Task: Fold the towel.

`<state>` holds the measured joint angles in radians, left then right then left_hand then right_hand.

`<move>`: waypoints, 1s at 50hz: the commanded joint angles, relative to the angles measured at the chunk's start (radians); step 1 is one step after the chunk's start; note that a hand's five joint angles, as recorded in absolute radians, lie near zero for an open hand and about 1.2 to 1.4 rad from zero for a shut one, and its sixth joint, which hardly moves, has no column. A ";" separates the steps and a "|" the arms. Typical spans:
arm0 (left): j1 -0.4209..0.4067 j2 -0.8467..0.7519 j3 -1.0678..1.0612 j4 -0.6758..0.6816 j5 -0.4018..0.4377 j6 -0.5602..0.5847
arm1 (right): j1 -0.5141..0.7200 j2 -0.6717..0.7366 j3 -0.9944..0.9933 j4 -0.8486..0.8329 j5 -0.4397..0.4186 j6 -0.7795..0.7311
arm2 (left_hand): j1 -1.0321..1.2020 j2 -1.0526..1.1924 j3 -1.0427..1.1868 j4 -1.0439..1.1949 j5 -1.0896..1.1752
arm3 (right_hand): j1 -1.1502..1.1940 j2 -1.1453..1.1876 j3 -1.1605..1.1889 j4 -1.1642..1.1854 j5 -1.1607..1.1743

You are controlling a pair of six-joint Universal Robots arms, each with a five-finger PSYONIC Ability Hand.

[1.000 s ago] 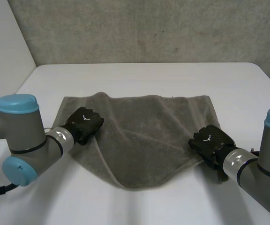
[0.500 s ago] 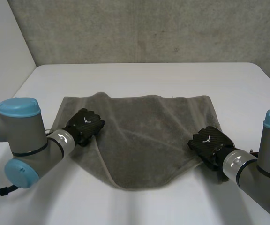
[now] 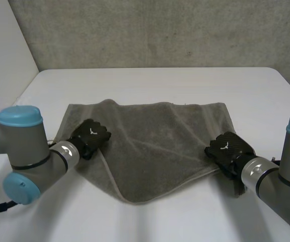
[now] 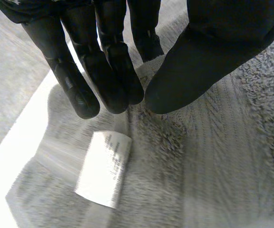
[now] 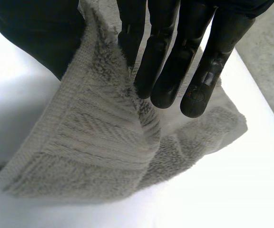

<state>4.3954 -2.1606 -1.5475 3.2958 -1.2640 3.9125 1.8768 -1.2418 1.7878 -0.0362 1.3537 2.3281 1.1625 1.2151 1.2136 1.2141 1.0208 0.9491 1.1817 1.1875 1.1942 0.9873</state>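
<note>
A grey towel (image 3: 155, 141) lies on the white table (image 3: 160, 85), its far edge flat and its near edge raised and sagging to a point between the arms. My left hand (image 3: 89, 136) is at the towel's near left corner. Its fingers (image 4: 103, 71) and thumb pinch the cloth (image 4: 213, 142) just above a white label (image 4: 103, 173). My right hand (image 3: 228, 147) is at the near right corner. There the thumb and fingers (image 5: 175, 57) close on the towel's banded hem (image 5: 94, 142), which hangs down from them.
A grey concrete wall (image 3: 160, 30) stands behind the table. Bare white table (image 3: 266, 101) runs to the right of the towel, beyond it and in front of it, with the table's left edge (image 3: 26, 83) close to my left arm.
The towel's sagging near edge has hardly shifted. My right hand and my left hand have hardly moved.
</note>
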 commanded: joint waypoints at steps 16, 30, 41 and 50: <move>0.045 0.794 -0.123 -0.183 -0.109 -0.203 | -0.068 -0.396 -0.401 0.651 -0.024 -0.033 | 0.234 0.181 0.183 0.182 0.201 | 0.447 0.215 0.209 0.202 0.234; 0.090 0.610 -0.206 -0.348 -0.110 -0.185 | -0.050 -0.101 -0.439 0.745 -0.042 -0.200 | 0.234 0.181 0.183 0.182 0.201 | 0.447 0.215 0.209 0.202 0.234; 0.067 0.194 0.213 -0.124 -0.159 -0.189 | 0.070 0.171 -0.753 0.391 0.180 -0.222 | 0.234 0.181 0.183 0.182 0.201 | 0.447 0.215 0.209 0.202 0.234; 0.025 0.116 0.840 0.071 -0.213 -0.450 | 0.091 0.128 -0.930 -0.171 0.222 -0.116 | 0.234 0.181 0.183 0.182 0.201 | 0.447 0.215 0.209 0.202 0.234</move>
<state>4.4381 -2.0276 -1.1381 3.2240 -1.4364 3.6743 1.9545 -1.0684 0.9549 0.1743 1.5520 2.1305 1.1716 1.2180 1.2168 1.2181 1.0253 0.9491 1.1817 1.1875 1.1943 0.9881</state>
